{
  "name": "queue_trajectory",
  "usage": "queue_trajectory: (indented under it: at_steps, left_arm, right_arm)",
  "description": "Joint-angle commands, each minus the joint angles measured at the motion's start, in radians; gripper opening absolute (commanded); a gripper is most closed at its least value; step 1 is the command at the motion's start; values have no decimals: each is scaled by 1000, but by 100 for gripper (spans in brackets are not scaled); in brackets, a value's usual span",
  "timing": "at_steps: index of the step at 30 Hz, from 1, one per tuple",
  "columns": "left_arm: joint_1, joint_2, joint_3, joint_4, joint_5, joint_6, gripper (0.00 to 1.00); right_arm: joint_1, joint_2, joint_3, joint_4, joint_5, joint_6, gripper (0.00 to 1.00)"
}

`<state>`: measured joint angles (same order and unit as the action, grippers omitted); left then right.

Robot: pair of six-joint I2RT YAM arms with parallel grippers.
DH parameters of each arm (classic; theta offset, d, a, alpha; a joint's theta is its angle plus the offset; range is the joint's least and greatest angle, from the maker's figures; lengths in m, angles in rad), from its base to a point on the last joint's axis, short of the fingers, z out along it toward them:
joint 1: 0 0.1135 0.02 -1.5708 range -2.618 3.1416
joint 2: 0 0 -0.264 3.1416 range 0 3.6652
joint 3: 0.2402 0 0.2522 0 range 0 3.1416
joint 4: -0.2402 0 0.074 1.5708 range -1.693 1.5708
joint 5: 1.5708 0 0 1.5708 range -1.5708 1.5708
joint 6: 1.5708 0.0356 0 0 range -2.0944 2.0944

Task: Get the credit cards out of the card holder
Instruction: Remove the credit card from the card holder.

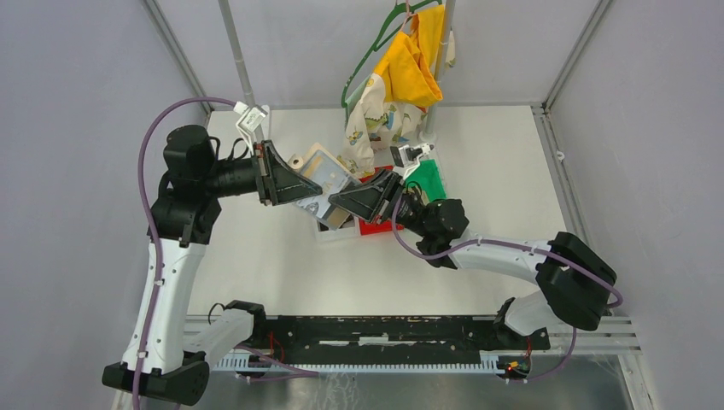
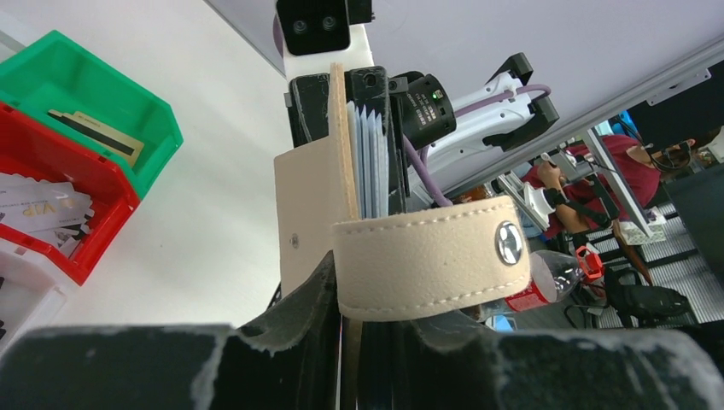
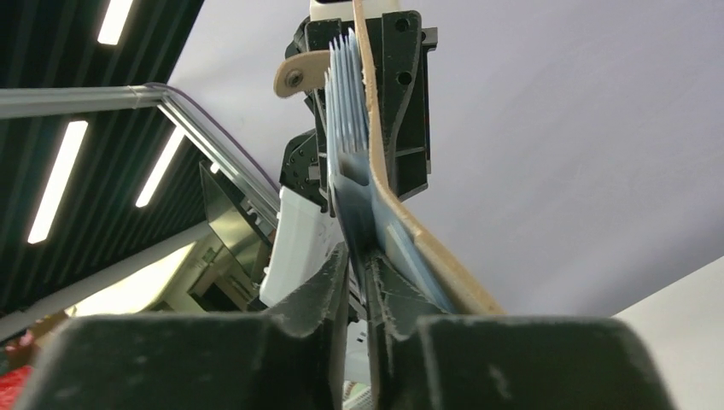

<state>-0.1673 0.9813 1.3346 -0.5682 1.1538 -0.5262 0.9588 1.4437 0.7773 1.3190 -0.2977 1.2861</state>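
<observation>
The left gripper (image 2: 348,309) is closed on the card holder (image 2: 306,213), its black fingers clamping the lower part of the tan panel and holding it upright in the air. The round-studded snap tab (image 2: 427,256) curls across just above those fingers. A fan of pale, shiny sleeves (image 2: 369,158) stands out from the panel's inner face.

Opposite it, the right gripper (image 3: 363,265) has its jaws drawn narrow, nipping a thin pale sheet (image 3: 354,201) at the edge of that fan. I cannot tell whether this sheet is a card or only a sleeve. The tan leather bends away beside its right finger.

From above, the two grippers meet nose to nose with the card holder between them, raised over the middle of the table (image 1: 256,256), somewhat toward its far edge.

Directly below and around them stand three bins, side by side and touching. The white bin (image 2: 34,299) is on the left, the red bin (image 2: 115,201) is in the middle and the green bin (image 2: 158,128) is on the right. Some credit cards (image 2: 94,128) lie in the green bin, one dark and one gold-toned. Pale cards (image 2: 47,205) lie in the red bin.

At the far edge, yellow and patterned clothes (image 1: 401,77) hang from a pole.
</observation>
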Motion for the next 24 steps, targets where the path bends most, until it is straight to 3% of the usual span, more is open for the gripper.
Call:
queue_trajectory:
  at_steps: [1, 3, 14, 24]
  left_arm:
    - [-12, -24, 25, 28, 65, -5, 29]
    - [-12, -22, 26, 27, 71, -6, 30]
    - [-12, -16, 16, 96, 107, -84, 33]
    - [-12, -11, 18, 122, 104, -112, 24]
  right_arm:
    - [0, 21, 65, 46, -6, 28, 8]
    - [-1, 12, 45, 55, -1, 27, 0]
    - [-2, -21, -71, 177, 17, 27, 0]
    - [-2, -50, -108, 201, 16, 11, 0]
